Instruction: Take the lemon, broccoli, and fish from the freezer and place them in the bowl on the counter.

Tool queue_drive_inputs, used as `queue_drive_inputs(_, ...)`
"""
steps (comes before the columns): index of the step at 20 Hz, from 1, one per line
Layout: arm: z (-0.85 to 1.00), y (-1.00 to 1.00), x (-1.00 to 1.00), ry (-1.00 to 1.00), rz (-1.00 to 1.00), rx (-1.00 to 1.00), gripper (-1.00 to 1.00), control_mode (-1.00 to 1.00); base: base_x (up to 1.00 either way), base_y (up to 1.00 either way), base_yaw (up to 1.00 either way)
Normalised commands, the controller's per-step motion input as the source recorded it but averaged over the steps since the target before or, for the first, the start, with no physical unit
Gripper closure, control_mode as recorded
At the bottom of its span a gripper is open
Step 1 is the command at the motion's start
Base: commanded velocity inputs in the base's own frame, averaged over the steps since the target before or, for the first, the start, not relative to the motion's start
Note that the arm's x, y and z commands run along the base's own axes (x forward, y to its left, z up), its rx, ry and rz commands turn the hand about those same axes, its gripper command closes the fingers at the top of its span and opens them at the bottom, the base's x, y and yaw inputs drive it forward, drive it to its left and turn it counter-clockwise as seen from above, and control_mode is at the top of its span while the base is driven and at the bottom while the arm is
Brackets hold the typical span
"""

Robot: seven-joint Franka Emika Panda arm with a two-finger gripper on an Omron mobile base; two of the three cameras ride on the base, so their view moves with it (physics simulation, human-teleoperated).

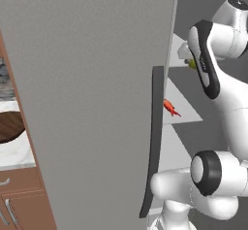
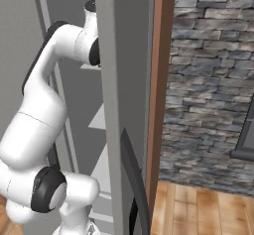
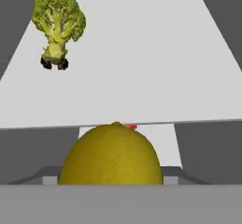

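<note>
The left base view looks forward from behind the arm [image 1: 213,141], close against the outer face of the open freezer door [image 1: 92,98]; left of the door it catches the counter [image 1: 14,151], right of it the freezer shelves [image 1: 186,107]. The right base view faces the other door [image 2: 116,105] edge-on, with a stone wall [image 2: 213,80] to its right. Both share arm and shelves. The hand view sits inside the freezer, very near the lemon [image 3: 111,154], looking along a shelf [image 3: 142,76].
</note>
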Motion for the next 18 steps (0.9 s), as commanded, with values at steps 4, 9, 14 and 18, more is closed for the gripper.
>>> queue_drive_inputs(4,0.00,0.63,-0.79,0.00,0.00,-0.01,1.00,-1.00,0.00,0.00,0.00)
queue_drive_inputs(9,-0.04,0.02,-0.96,0.00,0.00,0.00,1.00,-1.00,0.00,0.00,0.00)
queue_drive_inputs(14,-0.04,0.12,-1.00,0.00,0.00,-0.01,1.00,-1.00,0.00,0.00,0.00)
queue_drive_inputs(18,-0.19,0.48,-0.87,0.04,0.00,-0.04,1.00,-1.00,0.00,0.00,0.00)
